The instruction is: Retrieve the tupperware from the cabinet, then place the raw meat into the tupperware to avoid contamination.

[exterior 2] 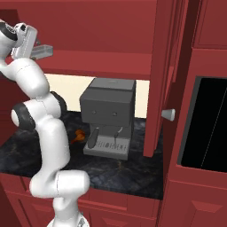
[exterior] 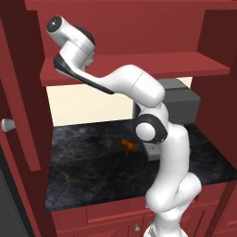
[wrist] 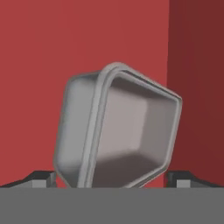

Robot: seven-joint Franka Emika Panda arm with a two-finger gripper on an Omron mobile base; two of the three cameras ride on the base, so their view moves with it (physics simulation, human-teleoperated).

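The tupperware (wrist: 118,131) is a translucent grey tub seen close up in the hand view, tilted in the picture, with its open side facing me against the cabinet's red back wall (wrist: 87,35). My gripper (wrist: 111,180) is open wide, one fingertip on each side of the tub's near end, with no squeeze visible. In the right base view the tupperware (exterior 2: 43,51) sits on the cabinet (exterior 2: 102,26) shelf beside my hand. On the dark counter below lies the raw meat (exterior: 127,145), also seen as the raw meat (exterior 2: 79,136) left of the machine.
A big dark grey coffee machine (exterior 2: 108,117) stands on the black stone counter (exterior: 92,171) under the shelf (exterior: 139,65). Open cabinet doors with round knobs hang at the left (exterior: 18,115) and the right (exterior 2: 162,88). A black appliance front (exterior 2: 208,128) is further right.
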